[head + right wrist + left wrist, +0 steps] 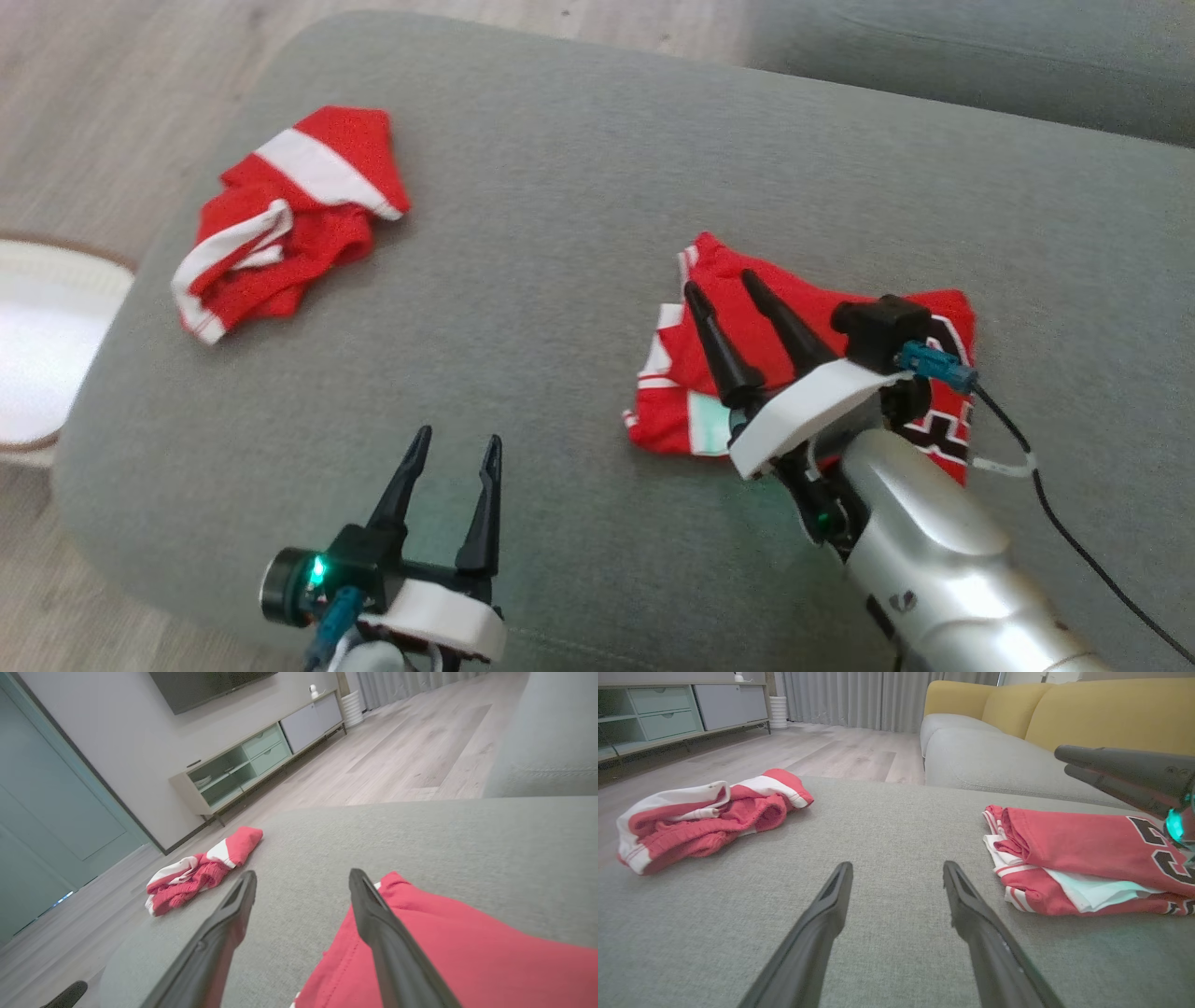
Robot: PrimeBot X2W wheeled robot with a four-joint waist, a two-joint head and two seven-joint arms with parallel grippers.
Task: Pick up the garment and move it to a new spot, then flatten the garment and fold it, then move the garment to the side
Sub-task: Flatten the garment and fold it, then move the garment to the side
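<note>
Right gripper (pixel 719 282) fingers point up at the middle right of the head view, spread wide and holding nothing. Just under them lies the folded garment (pixel 665 425). It is red with white stripes at the edges and big black numbers, folded into a flat pile, with a bit of white showing at one side. It rests on the grey cushion (pixel 560 187). At the bottom left, the left gripper (pixel 459 435) is spread wide too, with nothing in it. Well apart, at the upper left, lies a crumpled red and white cloth (pixel 289 233).
</note>
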